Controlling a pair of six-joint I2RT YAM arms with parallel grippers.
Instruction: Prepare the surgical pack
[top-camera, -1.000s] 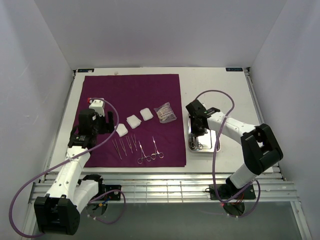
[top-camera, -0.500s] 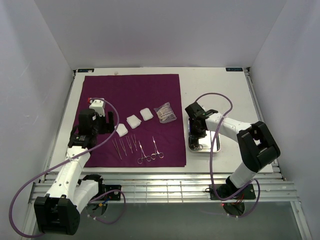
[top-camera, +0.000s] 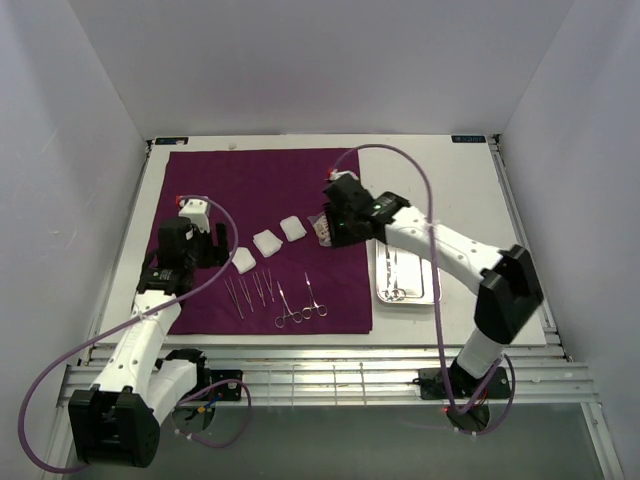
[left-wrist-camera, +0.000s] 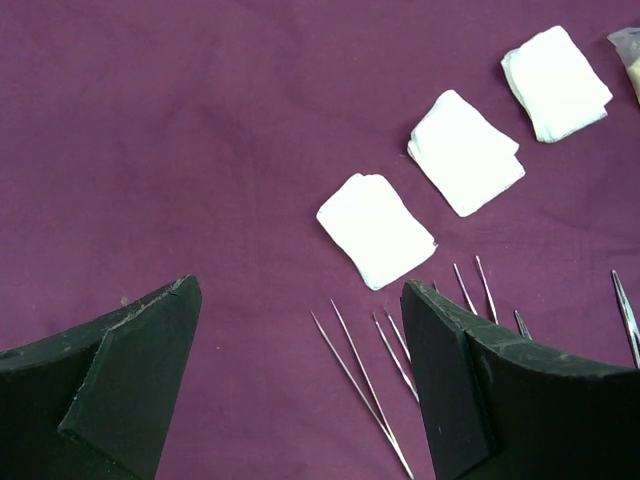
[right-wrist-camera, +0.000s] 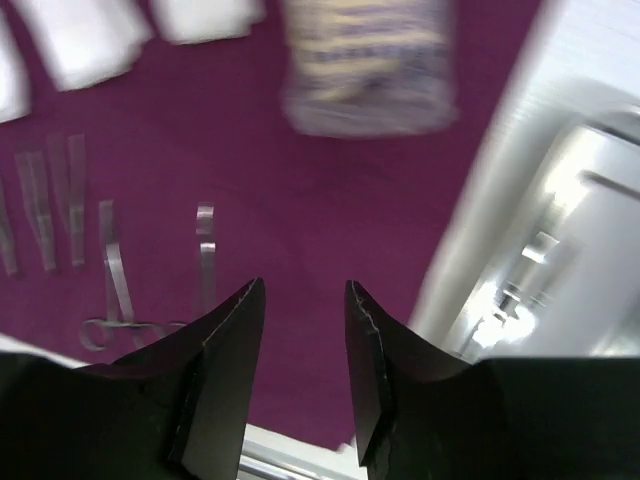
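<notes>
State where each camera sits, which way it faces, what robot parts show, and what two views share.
Top external: above and behind the bases, looking down on the table; left arm and right arm show.
Left wrist: on the left arm, facing down at the purple cloth; open left end effector at bottom.
Right wrist: on the right arm, facing down at the cloth's right edge and steel tray; right end effector at bottom.
Shared: both wrist views catch the gauze pads.

Packet (right-wrist-camera: 365, 70) blurred, steel tray (right-wrist-camera: 590, 230) cut by right edge, tweezers (left-wrist-camera: 365, 395) cut off below.
</notes>
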